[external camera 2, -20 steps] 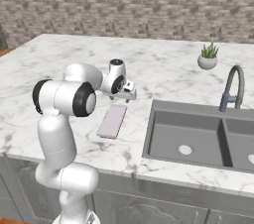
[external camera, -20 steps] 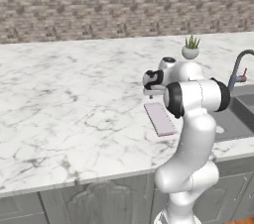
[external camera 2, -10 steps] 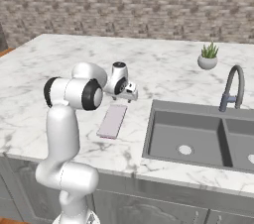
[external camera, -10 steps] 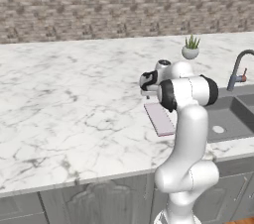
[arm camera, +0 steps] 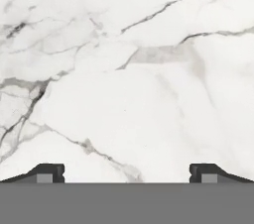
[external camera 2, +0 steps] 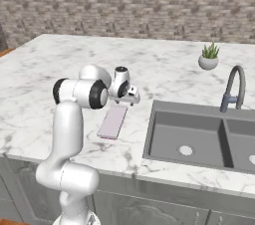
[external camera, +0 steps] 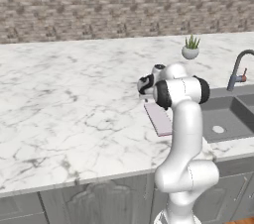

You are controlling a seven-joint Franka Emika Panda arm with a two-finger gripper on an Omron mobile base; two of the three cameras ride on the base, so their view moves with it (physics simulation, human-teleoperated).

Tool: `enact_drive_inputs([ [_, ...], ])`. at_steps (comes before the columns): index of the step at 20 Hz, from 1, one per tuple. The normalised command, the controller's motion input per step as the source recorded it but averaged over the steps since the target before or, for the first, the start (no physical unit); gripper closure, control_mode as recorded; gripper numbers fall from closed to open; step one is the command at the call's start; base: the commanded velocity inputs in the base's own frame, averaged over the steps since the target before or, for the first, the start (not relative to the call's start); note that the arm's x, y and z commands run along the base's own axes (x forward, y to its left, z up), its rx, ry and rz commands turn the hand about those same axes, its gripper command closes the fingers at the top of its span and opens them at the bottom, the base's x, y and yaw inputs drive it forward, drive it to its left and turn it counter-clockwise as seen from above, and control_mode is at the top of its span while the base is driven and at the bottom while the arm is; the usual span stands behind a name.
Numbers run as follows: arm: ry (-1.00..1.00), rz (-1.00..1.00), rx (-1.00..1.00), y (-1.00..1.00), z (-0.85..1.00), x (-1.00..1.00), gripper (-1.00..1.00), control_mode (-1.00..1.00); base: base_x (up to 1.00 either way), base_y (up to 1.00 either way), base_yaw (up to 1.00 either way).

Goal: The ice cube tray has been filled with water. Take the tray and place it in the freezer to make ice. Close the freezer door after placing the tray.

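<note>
Counter (external camera: 64,114): I see a broad white marble top with grey veins, running from the far left across to the sink; a brown stone-brick wall stands behind it.
Arm: my white arm rises in front of the counter edge and bends forward over the marble.
Gripper (external camera 2: 132,97): it hangs low over the counter, just past the far end of the tray. In the hand view I see its two dark fingertips (arm camera: 49,172) set wide apart, with only bare marble between them. It is released and grasps nothing.
Ice cube tray (external camera 2: 113,121): I see the pale lilac slab lying flat on the counter, near the front edge, just left of the sink. In the left base view my arm covers part of it (external camera: 158,117).
Sink (external camera 2: 196,134): a grey double basin sunk into the counter, right of the tray.
Faucet (external camera 2: 232,88): a dark curved spout behind the basins.
Potted plant (external camera 2: 209,56): a small green plant in a pale pot, far back near the wall.
</note>
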Motion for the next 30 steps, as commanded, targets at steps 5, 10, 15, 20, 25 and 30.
enact_drive_inputs([
  [5,0.03,0.00,-0.13,0.00,-0.42,-0.07,-1.00,-1.00,0.00,0.00,0.00],
  [10,0.08,0.00,-0.07,0.00,-0.44,-0.25,-1.00,-1.00,0.00,0.00,0.00],
  [15,0.18,0.00,0.00,0.00,-0.41,-0.32,-1.00,-1.00,0.00,0.00,0.00],
  [20,0.14,0.00,0.00,0.00,-0.41,-0.41,-1.00,-1.00,0.00,0.00,0.00],
  [25,0.00,0.00,0.00,0.00,-0.47,-0.64,-1.00,-1.00,0.00,0.00,0.00],
  [30,0.00,0.00,0.00,0.00,-0.45,-0.67,-1.00,-1.00,0.00,0.00,0.00],
])
